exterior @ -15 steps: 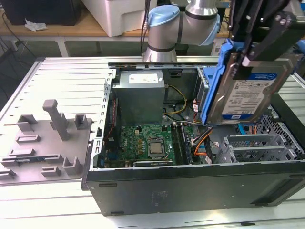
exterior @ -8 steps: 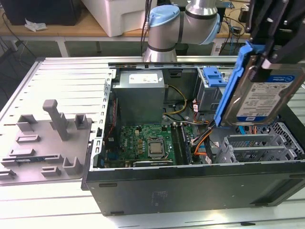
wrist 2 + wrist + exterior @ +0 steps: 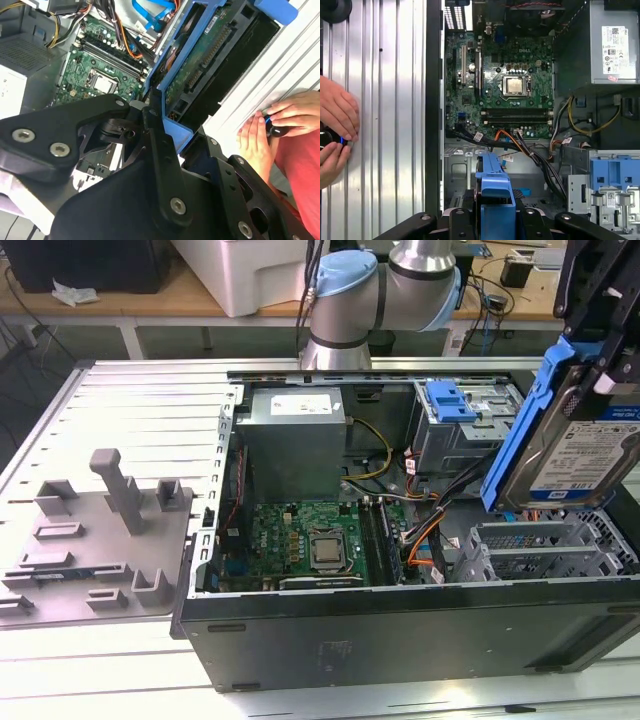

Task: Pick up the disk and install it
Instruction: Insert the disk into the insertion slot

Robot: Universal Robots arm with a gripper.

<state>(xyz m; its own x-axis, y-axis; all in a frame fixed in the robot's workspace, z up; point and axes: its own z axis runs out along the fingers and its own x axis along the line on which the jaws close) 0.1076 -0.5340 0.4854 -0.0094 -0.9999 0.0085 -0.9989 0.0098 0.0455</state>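
Note:
The disk [image 3: 570, 445], a silver hard drive with a white-and-blue label and a blue bracket, hangs tilted on edge above the right end of the open computer case [image 3: 400, 615]. My gripper [image 3: 592, 335] is shut on its upper end, coming down from the exterior view's upper right. The second wrist view looks along the disk's green circuit-board underside [image 3: 200, 65], with a black finger [image 3: 157, 145] pressed on the bracket. In the first wrist view the blue bracket [image 3: 495, 200] sits between the black gripper parts, over the case's grey drive bay floor [image 3: 462, 175].
Inside the case lie the green motherboard [image 3: 300, 540], a large grey box with a white sticker [image 3: 295, 445], a grey cage with a blue latch [image 3: 455, 415] and loose cables [image 3: 425, 530]. A grey fixture plate [image 3: 95, 540] lies at the exterior view's left. A person's hands [image 3: 335, 135] rest on the slatted table.

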